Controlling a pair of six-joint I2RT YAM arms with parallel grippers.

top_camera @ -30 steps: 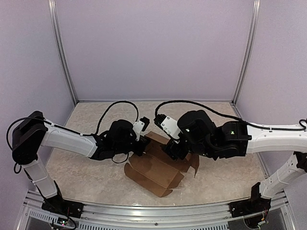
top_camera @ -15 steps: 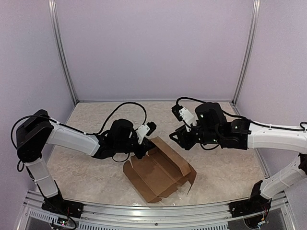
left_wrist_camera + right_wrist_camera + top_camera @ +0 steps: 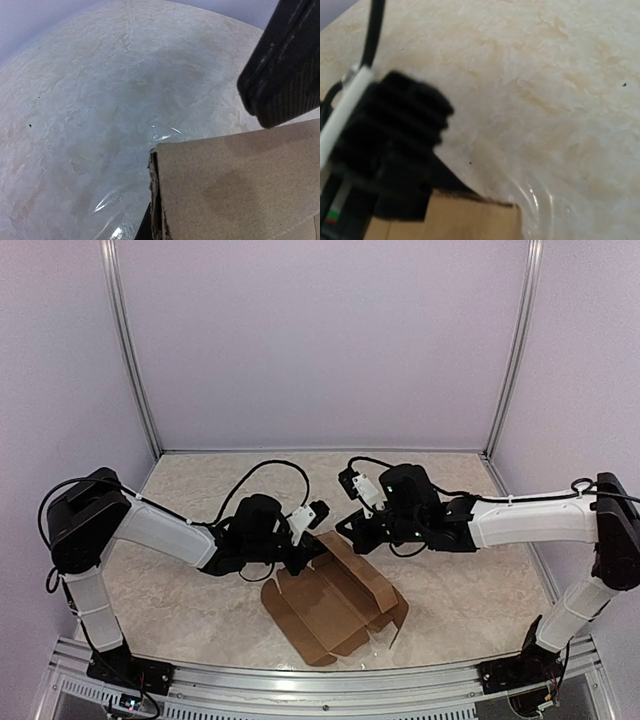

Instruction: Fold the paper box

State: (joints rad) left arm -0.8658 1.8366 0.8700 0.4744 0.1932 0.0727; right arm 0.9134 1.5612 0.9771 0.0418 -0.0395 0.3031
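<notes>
The paper box (image 3: 335,605) lies part-opened at the centre of the surface (image 3: 470,590), toward 6 o'clock. Left gripper (image 3: 302,556) jaws pinch its 11 o'clock flap edge. Right gripper (image 3: 352,532) jaws are pressed together, empty, near 12 o'clock. Cardboard is likely light, thin and crease-prone; grip the flap edges.

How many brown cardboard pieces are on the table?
1. The plain brown cardboard box lies open at the table's middle, its far corner gripped by the left end effector. Nothing seems hidden.
</notes>
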